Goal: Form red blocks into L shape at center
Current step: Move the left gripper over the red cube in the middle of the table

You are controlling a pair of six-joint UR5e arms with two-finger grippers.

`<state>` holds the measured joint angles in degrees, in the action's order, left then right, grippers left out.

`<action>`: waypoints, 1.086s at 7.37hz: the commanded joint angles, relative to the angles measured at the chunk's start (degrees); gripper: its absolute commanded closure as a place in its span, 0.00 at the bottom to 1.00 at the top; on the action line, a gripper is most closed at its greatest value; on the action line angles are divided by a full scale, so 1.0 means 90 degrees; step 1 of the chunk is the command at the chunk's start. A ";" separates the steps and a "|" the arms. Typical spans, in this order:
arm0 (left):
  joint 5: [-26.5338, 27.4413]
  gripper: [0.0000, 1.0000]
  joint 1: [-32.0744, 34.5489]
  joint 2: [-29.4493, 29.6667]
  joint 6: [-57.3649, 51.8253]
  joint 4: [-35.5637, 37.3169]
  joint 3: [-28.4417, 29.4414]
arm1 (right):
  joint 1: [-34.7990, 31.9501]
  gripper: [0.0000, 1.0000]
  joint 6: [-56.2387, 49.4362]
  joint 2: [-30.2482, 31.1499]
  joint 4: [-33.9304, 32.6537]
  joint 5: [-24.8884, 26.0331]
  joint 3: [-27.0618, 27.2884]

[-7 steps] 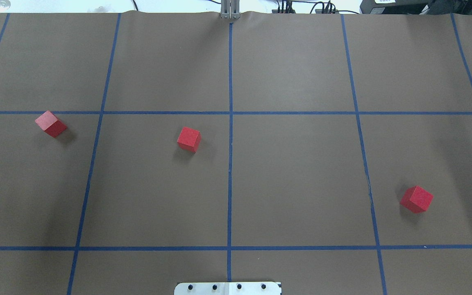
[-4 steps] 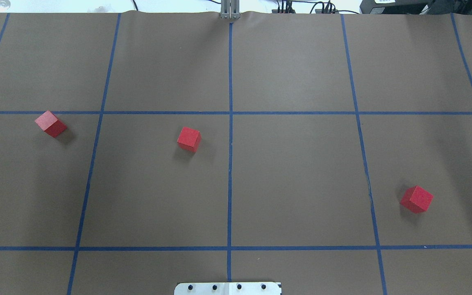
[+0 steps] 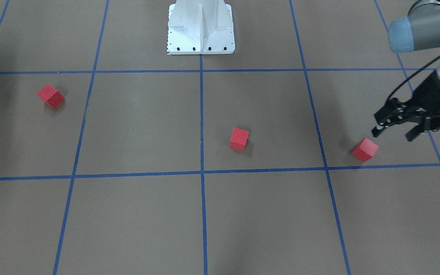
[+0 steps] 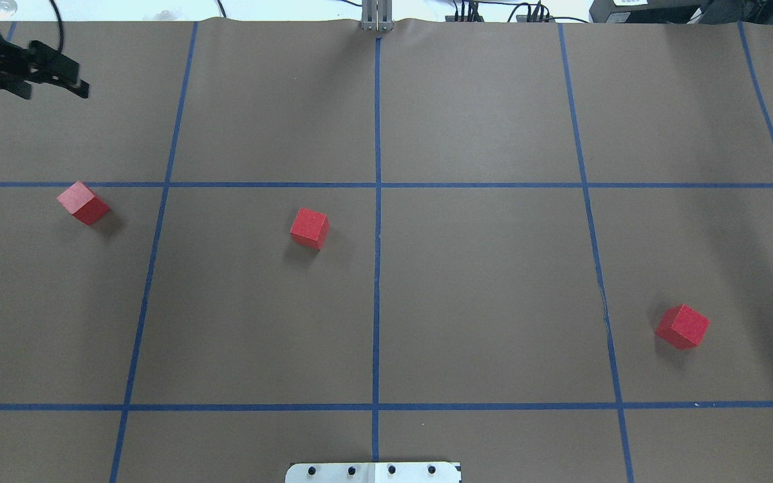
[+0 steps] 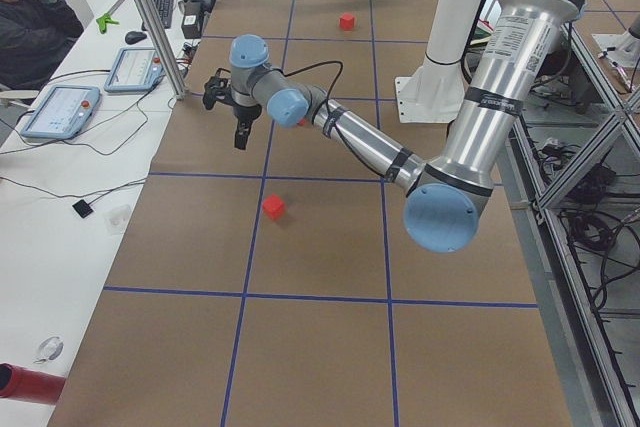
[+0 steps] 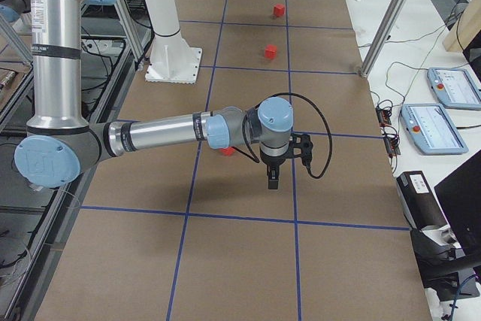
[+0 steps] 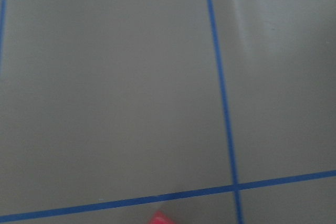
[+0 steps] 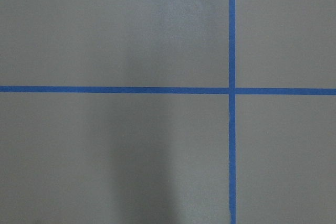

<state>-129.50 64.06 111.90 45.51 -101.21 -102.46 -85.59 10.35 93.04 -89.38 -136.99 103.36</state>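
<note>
Brown counter [image 4: 494,100] with a blue tape [image 4: 480,184] grid; white robot base [image 3: 201,26] sits at the near edge.

- left block [image 4: 83,202]: near the left edge, just on the robot's side of the far long tape line.
- middle block [image 4: 309,228]: just left of the middle cross line, the closest one to center [image 4: 376,295].
- right block [image 4: 682,326]: middle row, toward the right edge.

All three are red, flat on the counter, well apart, none touching.

left tool [image 3: 392,134]: fingers apart, holding nothing. It hangs above the counter toward the far-left corner, near the left block but clear of it. Its wrist cam catches only a red corner of that block at the bottom edge.

right tool [image 6: 272,180]: points down over the right part of the counter, near the right block. It shows only in the side view, so I can't tell if the fingers are apart or together. Its wrist cam shows just a tape crossing.

Writing: print on the arm links [image 5: 500,42] is too small to read, and the pendants [image 6: 451,84] are unreadable too.
</note>
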 commanded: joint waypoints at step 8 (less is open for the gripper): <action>0.3383 0.00 -0.3446 0.1404 0.1994 -0.1244 0.1246 | 0.0262 0.00 0.0012 -0.0025 0.0381 -0.0042 -0.0088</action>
<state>-100.14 34.29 122.86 63.58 -111.98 -93.79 -83.44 10.46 92.86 -85.95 -137.37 102.57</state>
